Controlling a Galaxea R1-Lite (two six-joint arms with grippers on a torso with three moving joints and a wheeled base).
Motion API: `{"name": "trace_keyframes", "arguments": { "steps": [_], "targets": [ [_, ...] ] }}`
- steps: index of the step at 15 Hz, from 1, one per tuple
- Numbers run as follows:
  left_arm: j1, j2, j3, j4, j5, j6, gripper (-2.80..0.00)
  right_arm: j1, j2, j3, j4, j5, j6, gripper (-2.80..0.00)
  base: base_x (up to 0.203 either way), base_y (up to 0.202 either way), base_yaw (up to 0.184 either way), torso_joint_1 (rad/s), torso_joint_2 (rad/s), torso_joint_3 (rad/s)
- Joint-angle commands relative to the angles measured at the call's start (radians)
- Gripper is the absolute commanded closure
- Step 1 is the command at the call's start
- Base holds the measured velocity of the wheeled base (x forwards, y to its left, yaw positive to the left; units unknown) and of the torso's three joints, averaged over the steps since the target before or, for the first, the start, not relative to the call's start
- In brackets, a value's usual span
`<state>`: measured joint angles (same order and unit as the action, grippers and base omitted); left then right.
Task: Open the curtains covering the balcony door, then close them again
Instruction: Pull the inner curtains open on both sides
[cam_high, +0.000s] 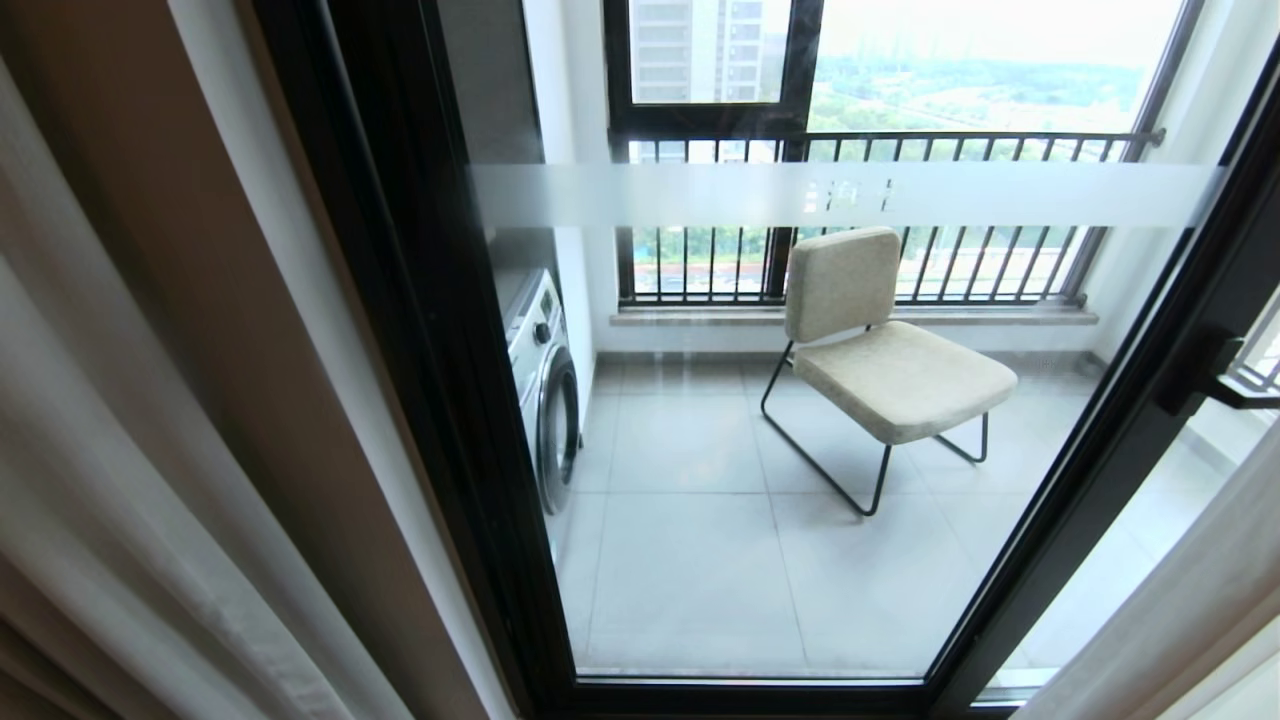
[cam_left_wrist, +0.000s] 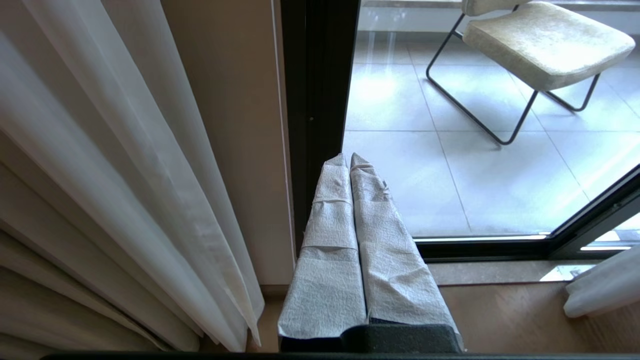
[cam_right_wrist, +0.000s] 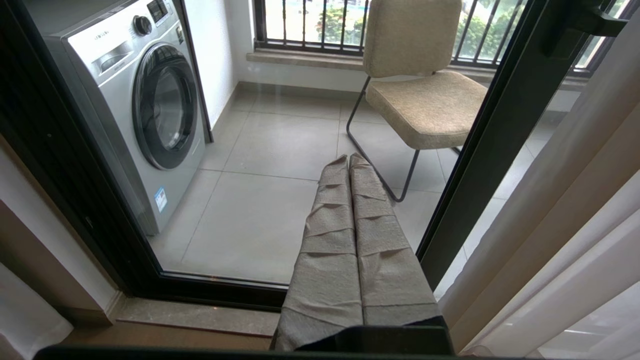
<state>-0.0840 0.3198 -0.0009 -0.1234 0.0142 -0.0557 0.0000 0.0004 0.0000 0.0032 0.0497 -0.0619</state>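
Note:
The curtains hang gathered at both sides of the glass. At the left are white sheers (cam_high: 90, 480) (cam_left_wrist: 125, 175) with beige folds (cam_left_wrist: 30, 300) behind them. More curtain (cam_high: 1180, 610) (cam_right_wrist: 565, 210) hangs at the right. Between them stands the balcony door (cam_high: 430, 350), black-framed glass with a frosted band (cam_high: 840, 195) and a black handle (cam_high: 1215, 375). My left gripper (cam_left_wrist: 348, 157) is shut and empty, low near the door's left frame (cam_left_wrist: 320, 100), apart from the sheers. My right gripper (cam_right_wrist: 348, 159) is shut and empty, facing the glass beside a door post (cam_right_wrist: 495, 135). Neither arm shows in the head view.
Beyond the glass, a beige chair (cam_high: 880, 350) on black legs stands on the tiled balcony. A washing machine (cam_high: 545, 390) (cam_right_wrist: 145, 110) sits at its left. A black-railed outer window (cam_high: 860, 140) closes the far side. A stone sill (cam_left_wrist: 495, 272) and wooden floor (cam_left_wrist: 510, 320) lie below the door.

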Motion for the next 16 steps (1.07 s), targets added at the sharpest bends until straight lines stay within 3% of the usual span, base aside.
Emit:
{"name": "trace_keyframes", "arguments": {
  "steps": [1,3,11,16],
  "targets": [
    [0.0,-0.034,0.001,0.011,0.0,-0.012,0.0,0.0,0.0,0.0,0.0,0.001,-0.001,0.0,0.0,0.0,0.0,0.0,0.0,0.0],
    [0.045,-0.051,0.001,0.044,-0.004,-0.02,0.0,0.0,0.0,0.0,0.0,0.001,-0.001,0.0,0.0,0.0,0.0,0.0,0.0,0.0],
    [0.081,-0.317,0.001,0.112,0.023,-0.022,0.0,0.0,0.0,0.0,0.0,0.001,-0.001,0.0,0.0,0.0,0.0,0.0,0.0,0.0],
    [0.081,-0.32,0.001,0.114,0.023,-0.021,0.0,0.0,0.0,0.0,0.0,0.001,-0.001,0.0,0.0,0.0,0.0,0.0,0.0,0.0]
  ]
}}
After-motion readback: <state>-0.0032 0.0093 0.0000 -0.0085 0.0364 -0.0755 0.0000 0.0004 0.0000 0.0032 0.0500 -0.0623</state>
